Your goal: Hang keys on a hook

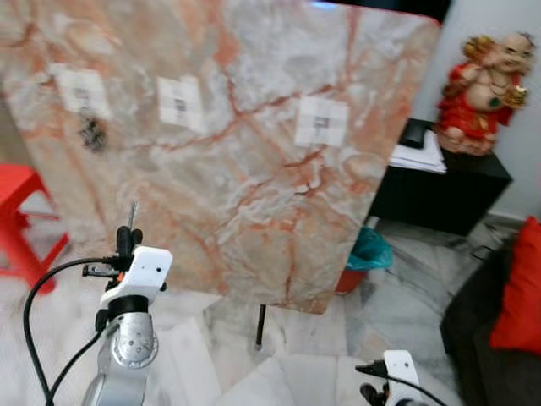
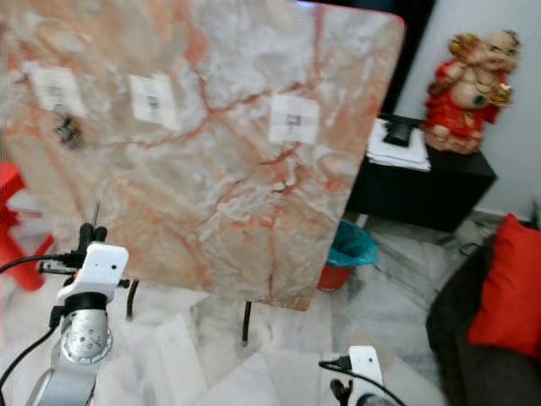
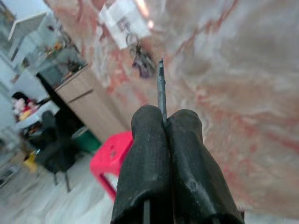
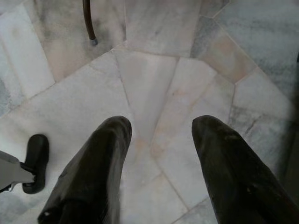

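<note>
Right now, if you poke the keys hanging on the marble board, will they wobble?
Probably yes: the keys dangle as a loose bunch from one white hook pad, so they would likely swing. They look small, so probably light. The left gripper, shut on a thin metal rod, could nudge them.

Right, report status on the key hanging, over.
Left end effector raised before the marble board, shut on a thin metal pin. Right end effector low, open over the floor. Keys hang on the leftmost hook. Nothing in the way.
</note>
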Tool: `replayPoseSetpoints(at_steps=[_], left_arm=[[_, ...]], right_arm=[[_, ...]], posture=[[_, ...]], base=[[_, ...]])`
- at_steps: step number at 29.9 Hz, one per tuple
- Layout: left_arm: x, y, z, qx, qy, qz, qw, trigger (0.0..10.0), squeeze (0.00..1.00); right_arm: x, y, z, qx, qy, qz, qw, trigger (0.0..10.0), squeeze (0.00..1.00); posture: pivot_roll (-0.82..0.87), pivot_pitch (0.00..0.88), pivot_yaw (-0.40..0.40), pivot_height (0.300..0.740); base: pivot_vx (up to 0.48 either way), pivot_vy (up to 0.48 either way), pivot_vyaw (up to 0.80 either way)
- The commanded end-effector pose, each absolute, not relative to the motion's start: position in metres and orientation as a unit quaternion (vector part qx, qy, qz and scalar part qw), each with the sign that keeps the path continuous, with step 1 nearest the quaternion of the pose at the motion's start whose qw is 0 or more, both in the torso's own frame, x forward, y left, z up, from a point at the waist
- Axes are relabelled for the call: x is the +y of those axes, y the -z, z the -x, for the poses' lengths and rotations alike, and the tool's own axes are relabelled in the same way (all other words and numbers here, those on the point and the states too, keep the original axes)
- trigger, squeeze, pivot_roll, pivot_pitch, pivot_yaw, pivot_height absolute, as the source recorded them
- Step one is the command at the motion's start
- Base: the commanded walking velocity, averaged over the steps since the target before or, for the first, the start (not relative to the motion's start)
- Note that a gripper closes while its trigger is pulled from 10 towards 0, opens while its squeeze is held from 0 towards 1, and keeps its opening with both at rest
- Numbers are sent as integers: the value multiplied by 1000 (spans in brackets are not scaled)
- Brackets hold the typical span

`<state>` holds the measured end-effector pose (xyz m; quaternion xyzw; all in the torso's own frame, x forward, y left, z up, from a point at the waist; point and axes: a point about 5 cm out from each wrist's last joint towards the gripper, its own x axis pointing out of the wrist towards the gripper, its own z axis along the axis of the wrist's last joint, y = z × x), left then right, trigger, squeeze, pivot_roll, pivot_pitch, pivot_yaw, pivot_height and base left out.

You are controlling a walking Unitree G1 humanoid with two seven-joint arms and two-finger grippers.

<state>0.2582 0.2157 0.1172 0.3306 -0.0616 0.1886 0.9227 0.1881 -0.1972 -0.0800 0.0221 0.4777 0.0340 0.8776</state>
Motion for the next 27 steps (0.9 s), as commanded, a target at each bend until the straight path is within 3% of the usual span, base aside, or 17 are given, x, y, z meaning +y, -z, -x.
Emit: replayPoseSetpoints(at_steps=[1, 16, 21, 23, 27], left_arm=[[202, -129, -262, -94, -174, -315, 928, 10000, 0], [212, -157, -279, -137, -184, -309, 923, 10000, 0], [202, -159, -287, -146, -148, -259, 943, 10000, 0], [191, -159, -294, -146, -87, -186, 968, 10000, 0], [185, -165, -297, -148, -31, -158, 976, 10000, 0]], right_arm=[[-212, 78, -186, 476, -15, -19, 879, 10000, 0], [-192, 66, -215, 437, -26, -56, 898, 10000, 0], [-193, 65, -217, 433, -16, -69, 898, 10000, 0], [-194, 66, -215, 434, -2, -80, 897, 10000, 0], [-194, 68, -212, 434, 6, -88, 897, 10000, 0]], posture=[[203, 0, -152, 740], [209, 0, -152, 740], [178, 0, -134, 740], [172, 0, -119, 740], [169, 0, -115, 740]], base=[[0, 0, 0], [0, 0, 0], [0, 0, 0], [0, 0, 0], [0, 0, 0]])
